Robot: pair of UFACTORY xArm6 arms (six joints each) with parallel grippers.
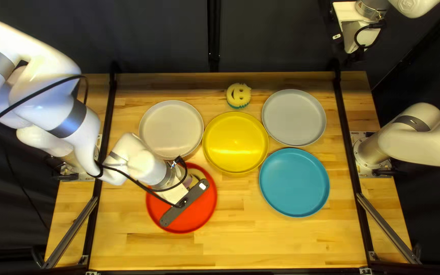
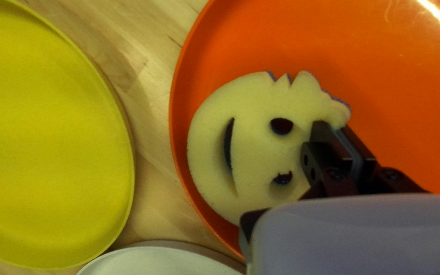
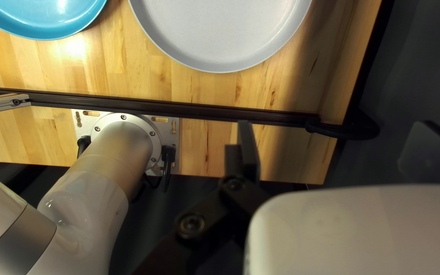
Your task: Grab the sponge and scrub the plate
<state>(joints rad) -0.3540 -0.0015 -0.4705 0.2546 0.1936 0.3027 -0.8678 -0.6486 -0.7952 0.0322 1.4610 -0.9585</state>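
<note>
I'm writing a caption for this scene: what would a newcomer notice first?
Probably the smiling sponge pinched by my left pincer over the red plate. Next, the bright yellow plate, between the white plate and blue plate. Beyond the yellow plate sits a second smiling sponge.

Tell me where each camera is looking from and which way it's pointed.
Top left view: above the table's near edge, slanting down toward the far curtain; left arm and right arm show.
Left wrist view: on the left arm's wrist, looking down at a sponge on the red plate; its own tool shows.
Right wrist view: on the right arm's wrist, looking down; its own open tool and arm base show.
Top left and right wrist views share the blue plate.
</note>
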